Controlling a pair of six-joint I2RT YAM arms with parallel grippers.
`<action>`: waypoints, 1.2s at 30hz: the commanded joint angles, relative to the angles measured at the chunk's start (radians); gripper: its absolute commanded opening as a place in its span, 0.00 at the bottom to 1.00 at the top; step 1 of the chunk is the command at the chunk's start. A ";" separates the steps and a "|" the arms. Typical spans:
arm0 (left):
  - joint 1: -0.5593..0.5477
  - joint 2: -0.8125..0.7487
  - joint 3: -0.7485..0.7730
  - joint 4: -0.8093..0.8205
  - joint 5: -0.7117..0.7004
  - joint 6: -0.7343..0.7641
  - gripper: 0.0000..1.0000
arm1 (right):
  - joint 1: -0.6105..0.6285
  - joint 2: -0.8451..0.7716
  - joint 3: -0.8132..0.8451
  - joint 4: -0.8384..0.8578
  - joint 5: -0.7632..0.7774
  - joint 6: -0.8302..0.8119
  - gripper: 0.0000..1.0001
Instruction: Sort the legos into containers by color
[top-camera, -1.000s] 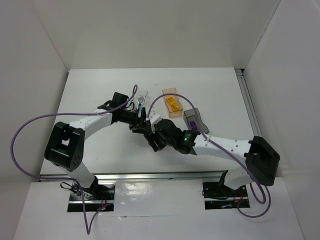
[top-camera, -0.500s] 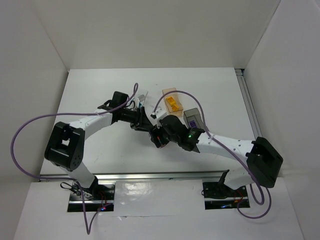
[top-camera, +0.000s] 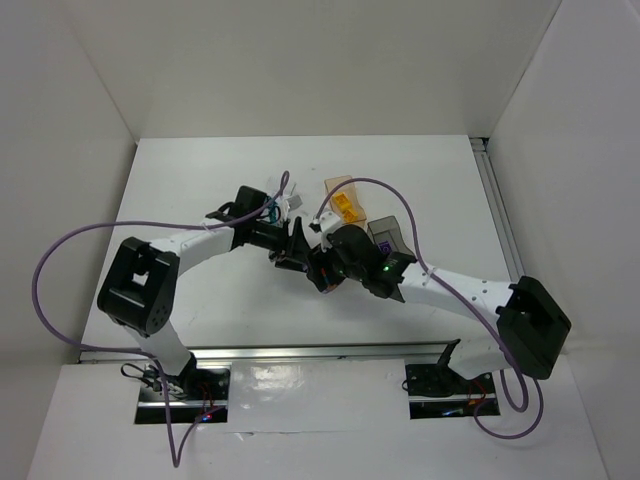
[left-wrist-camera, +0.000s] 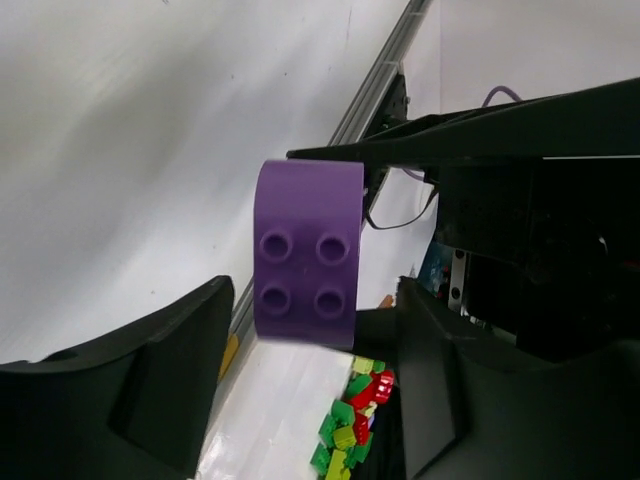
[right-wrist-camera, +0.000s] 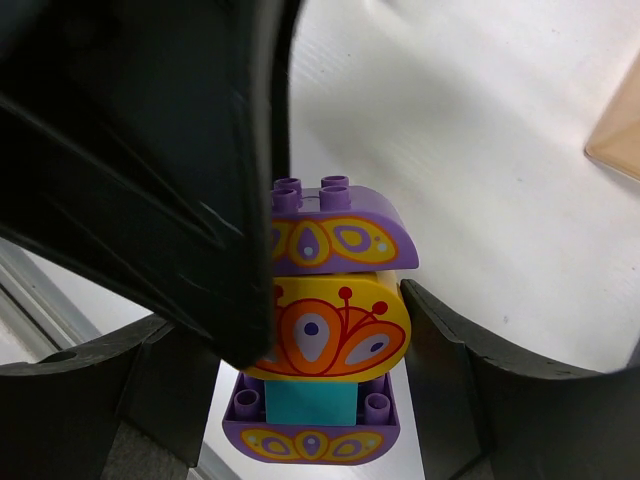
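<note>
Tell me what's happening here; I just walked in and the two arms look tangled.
They meet over one stack of legos. The right gripper appears to hold the stack, purple, orange and teal bricks joined. The left gripper straddles its purple end brick with a gap on each side, probably to pull it off. An orange brick already lies in the tan box.

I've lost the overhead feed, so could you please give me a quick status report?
Right gripper shut on lego stack. Left gripper open around the stack's purple end brick. No other obstruction seen.
</note>
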 joint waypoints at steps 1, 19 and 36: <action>-0.029 0.020 0.044 0.033 0.006 0.012 0.71 | -0.001 -0.040 -0.005 0.066 -0.020 0.012 0.55; 0.022 0.020 0.095 0.072 -0.039 -0.086 0.05 | -0.001 -0.123 -0.100 -0.023 0.061 0.092 0.51; -0.170 0.405 0.706 -0.122 -0.352 -0.108 0.00 | -0.094 -0.413 0.098 -0.537 0.839 0.578 0.49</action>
